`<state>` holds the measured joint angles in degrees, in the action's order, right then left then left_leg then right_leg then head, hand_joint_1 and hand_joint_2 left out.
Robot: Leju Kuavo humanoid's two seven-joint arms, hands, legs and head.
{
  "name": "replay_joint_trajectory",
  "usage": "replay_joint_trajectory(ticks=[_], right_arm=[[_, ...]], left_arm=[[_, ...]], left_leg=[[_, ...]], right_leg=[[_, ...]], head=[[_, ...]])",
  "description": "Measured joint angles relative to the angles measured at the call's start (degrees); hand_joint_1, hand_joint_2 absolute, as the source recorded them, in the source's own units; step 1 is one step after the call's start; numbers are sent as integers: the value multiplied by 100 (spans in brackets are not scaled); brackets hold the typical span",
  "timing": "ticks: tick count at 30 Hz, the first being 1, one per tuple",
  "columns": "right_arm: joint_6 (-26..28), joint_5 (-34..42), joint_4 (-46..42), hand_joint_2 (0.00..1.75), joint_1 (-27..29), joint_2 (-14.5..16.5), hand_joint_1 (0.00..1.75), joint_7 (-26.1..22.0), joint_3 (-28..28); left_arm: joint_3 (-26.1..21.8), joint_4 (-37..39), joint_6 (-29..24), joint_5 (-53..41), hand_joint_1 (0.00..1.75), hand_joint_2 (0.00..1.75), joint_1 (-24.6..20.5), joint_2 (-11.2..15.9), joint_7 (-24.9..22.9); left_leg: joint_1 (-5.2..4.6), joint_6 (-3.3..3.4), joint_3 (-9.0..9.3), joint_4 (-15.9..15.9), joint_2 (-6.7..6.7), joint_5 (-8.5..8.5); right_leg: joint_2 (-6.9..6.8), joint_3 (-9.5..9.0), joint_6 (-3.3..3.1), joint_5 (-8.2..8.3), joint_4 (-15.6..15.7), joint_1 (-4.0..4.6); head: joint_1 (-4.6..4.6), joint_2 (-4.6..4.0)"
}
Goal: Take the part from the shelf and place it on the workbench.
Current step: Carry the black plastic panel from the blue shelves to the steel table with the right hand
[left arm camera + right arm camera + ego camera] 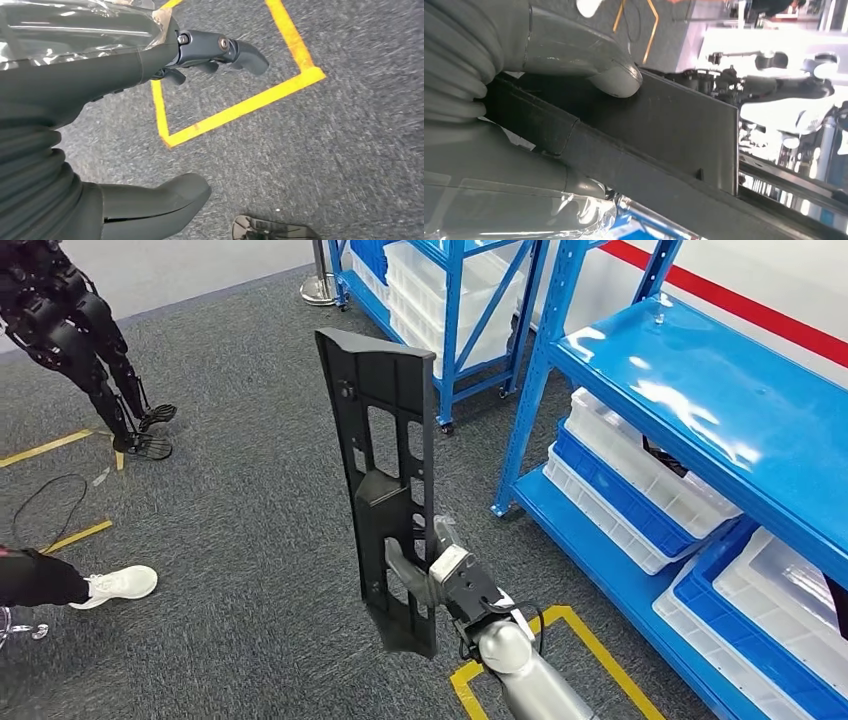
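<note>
A long black plastic part (385, 480) with cut-outs stands nearly upright in front of me, above the grey carpet. My right hand (440, 575) grips its lower half from the right side. In the right wrist view the thumb (616, 80) presses on the part's flat black face (674, 130). My left hand (125, 115) hangs over the carpet, holding nothing, its fingers (225, 50) apart from the thumb (160, 197).
Blue shelving (700, 400) with white bins (640, 470) runs along my right; a second blue rack (450, 300) stands behind it. Yellow tape (560, 640) marks a box on the carpet below my arm. Another dark robot (70, 330) stands far left. A person's white shoe (120, 583) shows at left.
</note>
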<state>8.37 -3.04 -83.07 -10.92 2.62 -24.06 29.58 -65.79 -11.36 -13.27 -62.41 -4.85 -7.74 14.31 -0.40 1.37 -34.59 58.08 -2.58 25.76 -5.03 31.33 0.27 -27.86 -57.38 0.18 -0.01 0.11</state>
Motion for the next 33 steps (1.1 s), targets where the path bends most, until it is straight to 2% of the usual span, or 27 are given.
replay_joint_trajectory(ticks=[2, 3, 4, 6, 7, 8, 9, 10, 11, 12, 13, 14, 16, 17, 19, 21, 22, 23, 24, 25, 27, 28, 29, 30, 32, 33], right_arm=[[8, -67, -156, 175, 120, -52, 175, -4, -45], [10, -86, -218, 175, 170, -73, 175, -12, -58], [13, -101, -268, 175, 215, -95, 175, -22, -69], [45, -140, -337, 175, 326, -148, 175, -80, -89], [80, -170, -364, 175, 400, -172, 175, -132, -100], [120, -205, -394, 175, 483, -192, 175, -197, -111], [155, -239, -432, 175, 564, -206, 175, -262, -118], [179, -276, -484, 175, 640, -216, 175, -325, -121], [192, -326, -548, 175, 709, -226, 175, -378, -121], [198, -386, -614, 175, 767, -238, 175, -424, -113], [201, -444, -682, 175, 819, -254, 175, -464, -101], [202, -485, -741, 175, 865, -272, 175, -498, -88], [195, -482, -824, 175, 932, -309, 175, -557, -62], [186, -457, -854, 175, 952, -326, 175, -581, -55], [172, -416, -901, 175, 978, -356, 175, -616, -45], [167, -398, -928, 175, 1011, -385, 175, -634, -45], [167, -393, -931, 175, 1028, -401, 175, -638, -45], [167, -391, -931, 175, 1044, -416, 175, -639, -45], [167, -390, -931, 175, 1057, -429, 175, -640, -44], [164, -390, -931, 175, 1064, -438, 175, -641, -42], [123, -367, -931, 175, 1063, -448, 175, -657, -27], [83, -336, -930, 175, 1056, -458, 175, -677, -13], [32, -290, -926, 175, 1044, -470, 175, -711, 8], [-18, -235, -916, 175, 1029, -486, 175, -759, 41], [-95, -88, -863, 175, 971, -514, 175, -884, 141], [-119, -4, -815, 175, 922, -526, 175, -949, 204]], left_arm=[[-1, 0, -9, 22, 0, 175, 0, -23, 26], [-2, 0, -12, 31, 0, 175, -1, -33, 32], [-2, 1, -14, 42, 0, 175, -7, -44, 40], [-3, 1, -22, 48, 0, 175, -20, -68, 40], [-2, 2, -33, 25, 0, 175, -22, -84, 6], [-1, 2, -50, -13, 0, 175, -19, -105, -49], [1, 3, -71, -57, 0, 175, -16, -126, -116], [4, 4, -90, -106, 0, 175, -13, -145, -174], [14, 5, -102, -158, 0, 175, -12, -159, -208], [32, 6, -107, -214, 0, 175, -12, -159, -223], [54, 5, -108, -262, 0, 175, -12, -152, -214], [74, 5, -109, -290, 0, 175, -11, -137, -185], [87, 3, -121, -261, 0, 175, -6, -99, -77], [86, 3, -127, -230, 0, 175, -3, -77, -24], [84, 2, -131, -189, 0, 175, -9, -44, 40], [84, 2, -130, -179, 0, 175, -21, -32, 61], [84, 2, -130, -179, 0, 175, -24, -30, 64], [84, 2, -129, -179, 0, 175, -23, -28, 67], [83, 2, -128, -178, 0, 175, -22, -26, 69], [83, 2, -129, -174, 0, 175, -22, -21, 78], [81, 1, -133, -132, 0, 175, -27, -6, 140], [81, 1, -141, -104, 0, 175, -36, 3, 183], [81, 0, -161, -83, 0, 175, -45, 8, 219], [81, -1, -192, -73, 0, 175, -52, 15, 236], [77, 0, -262, -67, 0, 175, -49, 28, 181], [74, 1, -286, -68, 0, 175, -44, 33, 113]], left_leg=[[4, 64, 42, -68, 113, -38], [20, 101, 74, -115, 161, -68], [39, 133, 104, -156, 210, -97], [52, 165, 108, -179, 329, -119], [51, 166, 104, -178, 403, -119], [51, 165, 102, -175, 478, -119], [53, 162, 103, -171, 550, -118], [55, 155, 106, -163, 621, -116], [57, 139, 105, -147, 689, -109], [49, 112, 99, -123, 751, -95], [41, 80, 88, -101, 803, -82], [34, 47, 74, -86, 842, -74], [44, -11, 51, -83, 891, -77], [54, -37, 37, -60, 854, -61], [63, -90, -95, 231, 626, 132], [78, -134, -440, 956, 371, 515], [91, -150, -636, 1347, 320, 677], [100, -157, -768, 1598, 297, 744], [106, -154, -794, 1639, 283, 705], [106, -140, -689, 1432, 261, 563], [82, -82, -249, 611, 97, 215], [61, -52, -64, 265, 17, 106], [38, -29, 42, 59, -39, 60], [14, -14, 70, -16, -43, 59], [14, 33, 80, -57, 73, 23], [24, 64, 101, -97, 123, -6]], right_leg=[[-27, -19, 57, -35, -10, -1], [52, 15, 66, -103, -115, -3], [174, 111, 63, -221, -341, -7], [410, 469, 28, -546, -1109, -34], [454, 647, 32, -663, -1458, -41], [470, 751, 59, -700, -1641, -49], [478, 745, 107, -638, -1589, -58], [495, 618, 170, -489, -1295, -75], [557, 417, 232, -302, -855, -104], [625, 236, 260, -144, -454, -125], [676, 97, 254, -33, -160, -139], [710, 34, 221, 16, -25, -139], [656, 22, 125, 39, -16, -123], [624, 17, 83, 52, -10, -127], [542, 3, -7, 62, 9, -140], [441, -2, -67, 51, 12, -119], [383, 0, -79, 47, 11, -104], [325, 1, -84, 42, 10, -90], [268, -1, -88, 38, 9, -79], [215, -6, -91, 34, 9, -71], [124, -23, -85, 22, 8, -50], [85, -29, -70, 11, 8, -30], [46, -33, -48, -1, 6, -14], [6, -39, -25, -11, 9, -4], [-58, -44, 32, -30, 10, -1], [-1, -33, 54, -61, -37, -6]], head=[[1, 0], [2, 0], [9, 0], [21, 0], [27, 0], [26, 0], [26, 0], [26, 0], [27, 0], [28, 0], [29, 0], [27, 0], [24, 0], [22, 0], [13, 0], [2, 0], [2, 0], [1, 0], [2, 0], [1, 0], [2, 0], [5, 0], [7, 0], [9, 0], [9, 0], [13, 0]])
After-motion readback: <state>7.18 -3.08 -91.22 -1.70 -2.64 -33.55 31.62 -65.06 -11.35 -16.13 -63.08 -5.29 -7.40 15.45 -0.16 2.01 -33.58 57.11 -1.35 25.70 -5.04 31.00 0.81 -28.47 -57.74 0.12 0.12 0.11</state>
